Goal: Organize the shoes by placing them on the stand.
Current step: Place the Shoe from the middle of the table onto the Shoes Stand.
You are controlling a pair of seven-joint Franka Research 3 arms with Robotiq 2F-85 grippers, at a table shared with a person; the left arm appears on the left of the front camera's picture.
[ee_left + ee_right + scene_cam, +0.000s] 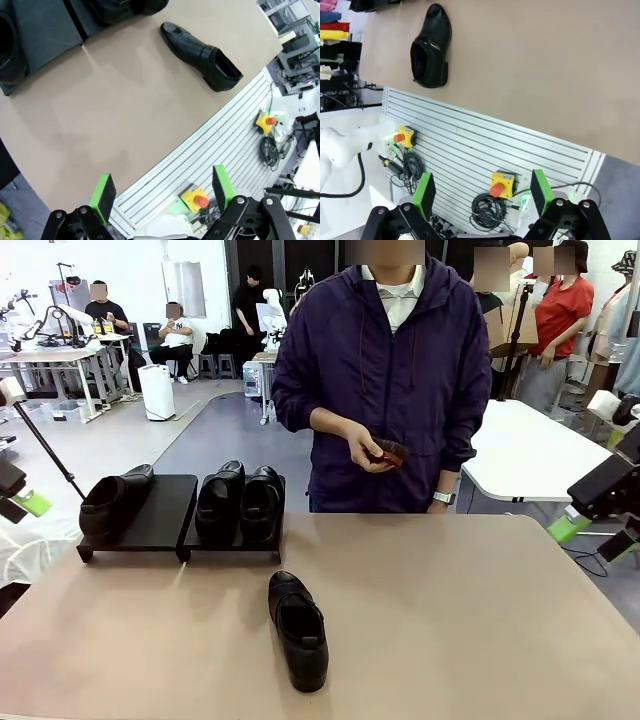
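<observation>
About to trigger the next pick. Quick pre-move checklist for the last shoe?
1. Loose shoe on the table, upright, nothing on it: ok.
2. Free slot on the stand, between the left shoe and the pair: ok.
3. Left gripper open, empty: ok.
4. Right gripper open, empty: ok.
5. Person's hands at the belly and by the side, one holding a small brown object, off the table: ok.
6. Left shoe seated firmly; it overhangs the stand's front edge: cannot tell.
</observation>
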